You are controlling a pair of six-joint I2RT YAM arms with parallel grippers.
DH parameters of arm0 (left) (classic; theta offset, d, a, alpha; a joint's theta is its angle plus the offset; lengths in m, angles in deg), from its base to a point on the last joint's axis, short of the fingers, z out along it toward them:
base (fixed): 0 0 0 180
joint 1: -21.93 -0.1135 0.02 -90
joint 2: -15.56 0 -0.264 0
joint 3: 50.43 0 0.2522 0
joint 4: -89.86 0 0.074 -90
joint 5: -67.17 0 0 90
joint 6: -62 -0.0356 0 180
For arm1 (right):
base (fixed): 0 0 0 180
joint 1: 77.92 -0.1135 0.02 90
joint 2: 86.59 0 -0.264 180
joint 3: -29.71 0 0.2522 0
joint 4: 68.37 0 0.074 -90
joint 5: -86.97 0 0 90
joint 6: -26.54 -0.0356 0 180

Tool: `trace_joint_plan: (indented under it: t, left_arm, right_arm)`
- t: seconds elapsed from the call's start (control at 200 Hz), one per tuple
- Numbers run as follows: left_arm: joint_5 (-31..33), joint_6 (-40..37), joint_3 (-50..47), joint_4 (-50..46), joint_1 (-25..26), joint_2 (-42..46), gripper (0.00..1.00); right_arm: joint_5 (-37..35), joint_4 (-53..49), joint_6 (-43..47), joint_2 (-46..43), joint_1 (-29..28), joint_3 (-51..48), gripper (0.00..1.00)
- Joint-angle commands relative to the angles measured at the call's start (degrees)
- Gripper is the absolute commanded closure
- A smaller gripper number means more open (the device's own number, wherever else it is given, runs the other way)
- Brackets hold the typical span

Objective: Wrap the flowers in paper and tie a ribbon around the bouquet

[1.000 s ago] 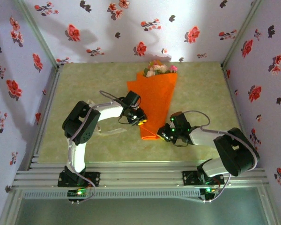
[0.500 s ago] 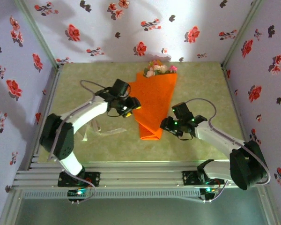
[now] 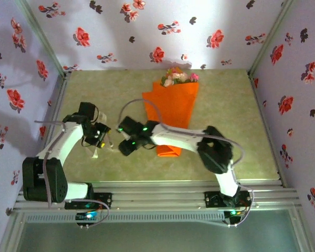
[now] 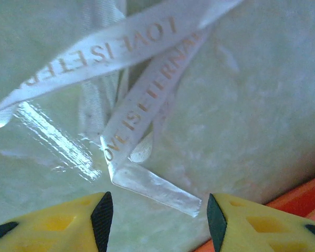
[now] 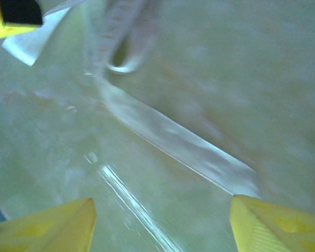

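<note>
I have both jaws apart and empty: left gripper [image 4: 155,207] and right gripper [image 5: 160,212] hover over the ribbon [image 4: 142,118], which lies loose on the table [image 3: 228,105], left of the bouquet [image 3: 173,110], beside its near tip

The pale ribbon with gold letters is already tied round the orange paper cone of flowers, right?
No, not tied. The pale cream ribbon with gold letters lies loose on the green table beside the orange paper cone of flowers, as the left wrist view shows.
</note>
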Motion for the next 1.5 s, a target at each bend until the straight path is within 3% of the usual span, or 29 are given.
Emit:
trace_joint_plan:
  t: [0.0, 0.2, 0.385, 0.475, 0.605, 0.64, 0.95, 1.08, 1.115, 1.265, 1.295, 1.415, 1.495]
  left_arm:
    - [0.2, 2.9, -0.6, -0.2, -2.4, 1.0, 0.43]
    - [-0.7, 3.3, -1.1, 0.4, -4.3, 0.5, 0.42]
    - [-1.9, 2.8, -1.1, 0.2, -4.6, -0.1, 0.42]
    - [-2.8, 2.4, -1.1, 0.3, -4.6, -0.1, 0.42]
    - [-2.9, 1.1, 0.2, -1.2, -4.7, 0.4, 0.42]
    - [-2.8, 0.5, 0.7, -1.7, -4.7, 0.6, 0.42]
    - [-2.8, 1.0, 3.2, -0.7, -4.1, 1.4, 0.37]
    - [-2.7, 2.1, 5.2, 1.4, -1.6, 1.3, 0.3]
    - [-2.5, 2.3, 6.2, 1.6, -0.6, 0.9, 0.24]
    - [-1.7, 4.5, 11.0, 1.7, 4.4, -2.0, 0.22]
    - [-1.2, 5.3, 11.9, 1.8, 5.7, -2.6, 0.15]
    - [-0.9, 9.8, 13.6, 4.5, 11.3, -5.6, 0.13]
    - [-0.8, 13.1, 14.8, 6.1, 15.0, -8.5, 0.13]
  right_arm:
    - [-6.1, -5.7, 6.7, 6.1, -0.9, 7.1, 0.27]
    - [-5.1, -4.5, 4.0, 13.3, -1.0, 12.2, 0.25]
    - [-5.4, -5.8, 1.0, 19.9, -0.8, 18.2, 0.37]
    - [-3.3, -6.0, -0.1, 22.5, -0.6, 20.8, 0.55]
    - [-3.7, -7.1, -0.4, 22.6, -0.7, 22.7, 0.96]
    - [-4.9, -7.4, -0.3, 21.5, -0.8, 22.8, 1.0]
    - [-10.4, -6.4, 1.1, -0.6, 1.1, 17.1, 1.0]
    - [-12.8, -7.2, 0.4, -11.8, 3.1, 11.3, 1.0]
    - [-13.8, -7.2, 0.2, -15.6, 3.7, 9.1, 1.0]
    - [-20.4, -8.9, -1.5, -30.6, 5.5, -1.7, 1.0]
    - [-22.4, -9.9, -2.3, -33.4, 6.3, -3.8, 1.0]
    - [-25.6, -14.5, -6.7, -43.6, 14.0, -14.4, 1.0]
    - [-25.7, -16.1, -9.9, -49.9, 23.5, -20.3, 1.0]
